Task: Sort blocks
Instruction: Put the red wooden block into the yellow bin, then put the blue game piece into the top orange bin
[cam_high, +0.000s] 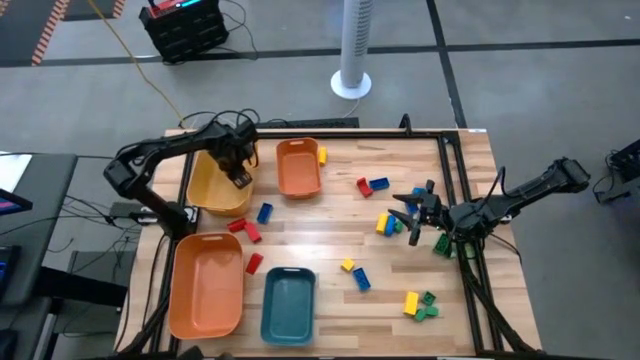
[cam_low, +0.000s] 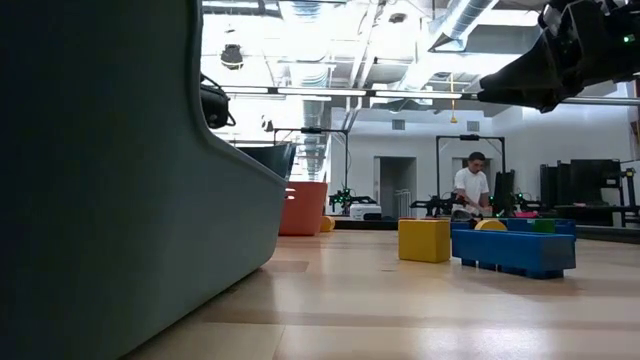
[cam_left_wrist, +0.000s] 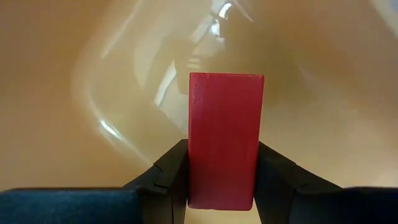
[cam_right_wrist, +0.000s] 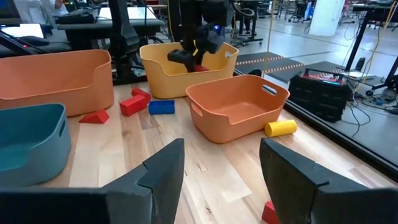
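The yellow tray (cam_high: 212, 188) sits under the left gripper (cam_left_wrist: 222, 180), which pinches a red block (cam_left_wrist: 225, 140) roughly level between its fingers, just above the tray floor. The right gripper (cam_right_wrist: 221, 168) hovers spread and empty above scattered blocks (cam_high: 383, 224).

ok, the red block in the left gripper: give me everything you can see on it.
The red block is a plain rectangular brick, matte plastic by its look, with no studs visible on the facing side. It lies roughly level, pinched on both long sides by the left gripper fingers, inside the yellow tray and above its floor. Nothing else touches it.
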